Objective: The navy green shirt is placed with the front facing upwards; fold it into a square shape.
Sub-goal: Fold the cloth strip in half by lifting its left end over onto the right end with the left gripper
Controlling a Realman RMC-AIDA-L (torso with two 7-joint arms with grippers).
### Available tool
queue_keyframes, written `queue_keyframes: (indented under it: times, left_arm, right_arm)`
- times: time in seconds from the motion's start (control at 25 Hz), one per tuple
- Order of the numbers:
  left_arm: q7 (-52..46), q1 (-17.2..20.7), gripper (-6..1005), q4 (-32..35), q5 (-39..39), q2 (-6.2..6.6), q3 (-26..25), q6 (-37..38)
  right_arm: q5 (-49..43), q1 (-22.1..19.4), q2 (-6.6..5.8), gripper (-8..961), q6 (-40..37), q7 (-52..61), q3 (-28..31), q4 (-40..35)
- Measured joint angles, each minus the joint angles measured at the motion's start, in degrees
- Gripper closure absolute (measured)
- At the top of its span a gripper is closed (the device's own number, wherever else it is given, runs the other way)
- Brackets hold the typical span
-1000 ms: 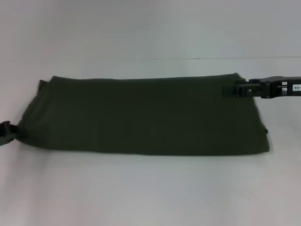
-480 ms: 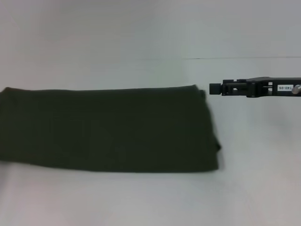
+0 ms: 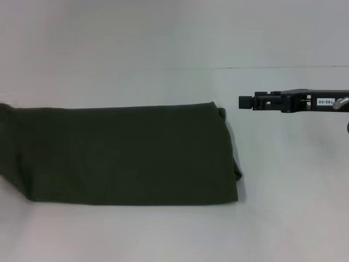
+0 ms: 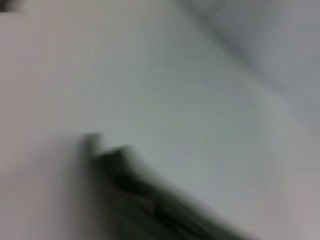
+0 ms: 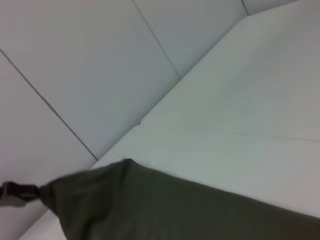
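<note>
Where wall meets table (image 3: 163, 234), folded shirt (image 3: 125, 153)

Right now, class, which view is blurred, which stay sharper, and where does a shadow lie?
Left wrist view: heavily blurred, shirt only a dark smear. Right wrist view: sharper. Head view: soft but readable, thin shadow on the table along the shirt's right edge.
</note>
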Motion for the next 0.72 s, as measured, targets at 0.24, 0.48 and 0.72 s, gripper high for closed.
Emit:
queue_keyframes:
  times: [0.24,0.48,0.72]
  left_arm:
    - [4.76,-5.10,966,-5.21,-15.52,-3.12,7.25,7.11]
    - [14.61,-12.47,966,-22.05,-24.85,-7.14,20.36,2.14]
    - [33.45,-17.04,961,-49.43,-28.54,-7.42,20.64,-10.20]
  right_arm:
    - [2.77,-3.00,-1.08,54,-1.00,-0.59,0.12,-0.08]
    - [4.05,-6.95,-3.79,53,-4.73,-1.61,0.22,-0.56]
    - [3.85,-7.97,-5.56,53,-5.86,-2.02,-0.17,-0.53]
